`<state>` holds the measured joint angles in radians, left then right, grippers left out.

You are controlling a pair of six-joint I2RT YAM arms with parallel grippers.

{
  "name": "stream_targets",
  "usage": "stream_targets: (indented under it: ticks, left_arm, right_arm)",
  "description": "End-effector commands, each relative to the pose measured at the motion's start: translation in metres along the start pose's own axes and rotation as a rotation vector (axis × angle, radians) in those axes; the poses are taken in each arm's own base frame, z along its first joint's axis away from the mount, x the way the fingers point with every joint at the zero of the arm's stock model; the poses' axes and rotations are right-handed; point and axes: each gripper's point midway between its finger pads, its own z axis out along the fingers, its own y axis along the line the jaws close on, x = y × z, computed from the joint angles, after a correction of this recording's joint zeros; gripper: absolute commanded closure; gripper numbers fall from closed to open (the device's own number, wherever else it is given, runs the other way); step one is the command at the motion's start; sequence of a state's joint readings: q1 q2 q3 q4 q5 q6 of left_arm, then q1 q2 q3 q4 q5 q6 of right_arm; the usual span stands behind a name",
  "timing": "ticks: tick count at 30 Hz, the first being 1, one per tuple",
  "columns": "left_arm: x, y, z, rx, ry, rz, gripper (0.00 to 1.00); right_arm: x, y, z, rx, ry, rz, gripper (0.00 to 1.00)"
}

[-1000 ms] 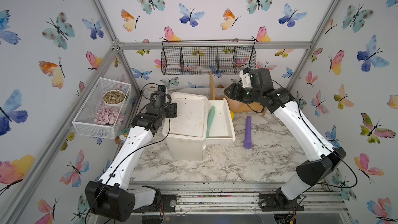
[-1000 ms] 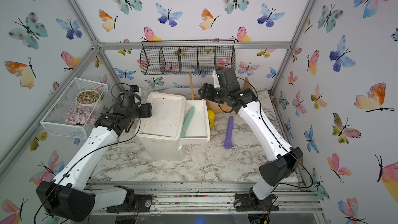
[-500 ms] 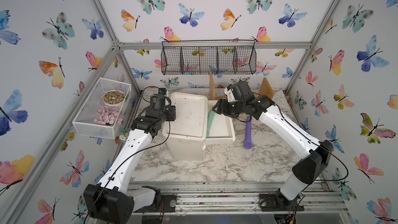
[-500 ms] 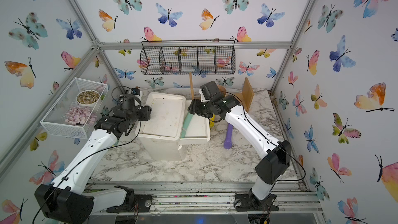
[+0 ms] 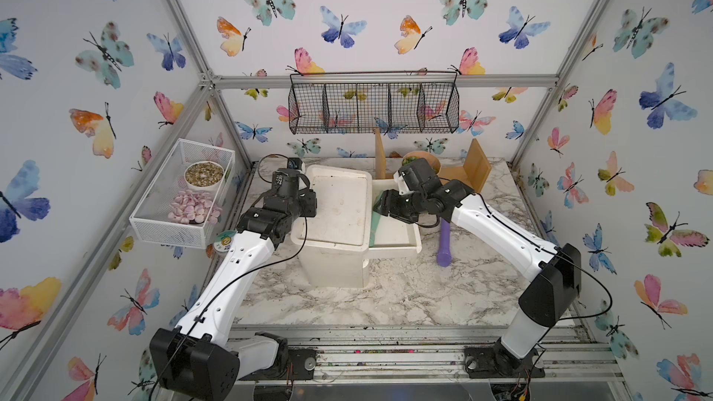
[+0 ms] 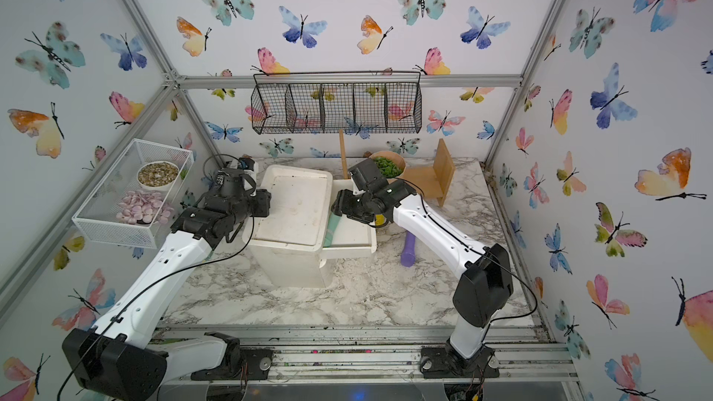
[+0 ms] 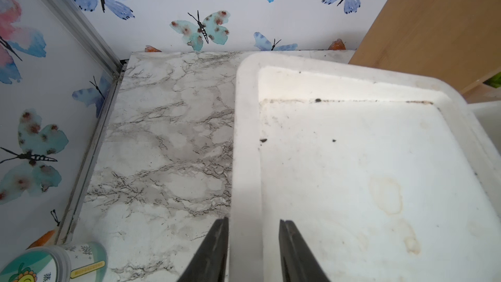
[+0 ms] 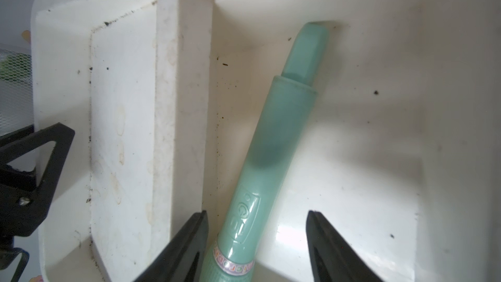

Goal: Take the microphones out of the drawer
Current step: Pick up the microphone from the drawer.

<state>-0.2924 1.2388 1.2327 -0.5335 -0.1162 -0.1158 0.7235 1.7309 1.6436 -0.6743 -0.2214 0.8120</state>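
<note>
Green microphone (image 8: 273,142) lies in the drawer (image 8: 352,172), at 3 o'clock of the white box (image 7: 352,185). Right end effector (image 8: 257,212) has just come over it, wide open, so a grab looks close. Left end effector (image 7: 253,222) narrows around its rim; grip unclear.

**Top views:** in both top views the camera sits high at the front, facing down and toward the back wall (image 5: 262,117). The white drawer unit (image 5: 335,210) lies mid-frame at a distance. The two share nearly the whole scene.

**Left wrist view:** close above the unit's left rim, facing the back wall.

**Right wrist view:** very close over the open drawer (image 8: 366,145), looking along it. Both wrist views share the unit's top.
</note>
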Motion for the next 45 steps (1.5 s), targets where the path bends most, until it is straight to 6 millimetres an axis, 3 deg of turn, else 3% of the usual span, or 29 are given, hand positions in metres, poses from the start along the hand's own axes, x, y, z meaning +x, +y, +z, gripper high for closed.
stream_targets:
  ticks: [1, 14, 24, 45]
  left_arm:
    - [0.013, 0.002, 0.007, -0.028, 0.045, 0.012, 0.71]
    - [0.018, -0.013, 0.015, -0.004, 0.067, 0.017, 0.84]
    - [0.020, -0.018, 0.017, 0.020, 0.074, 0.011, 0.91]
    - [0.012, -0.014, 0.013, -0.001, 0.039, 0.002, 0.91]
  right_arm:
    - [0.003, -0.001, 0.011, 0.000, 0.009, 0.014, 0.36]
    - [0.007, -0.013, 0.031, 0.069, 0.031, 0.055, 0.36]
    - [-0.002, -0.021, 0.050, 0.136, 0.013, 0.095, 0.38]
    - [-0.004, -0.027, 0.059, 0.115, -0.047, 0.138, 0.65]
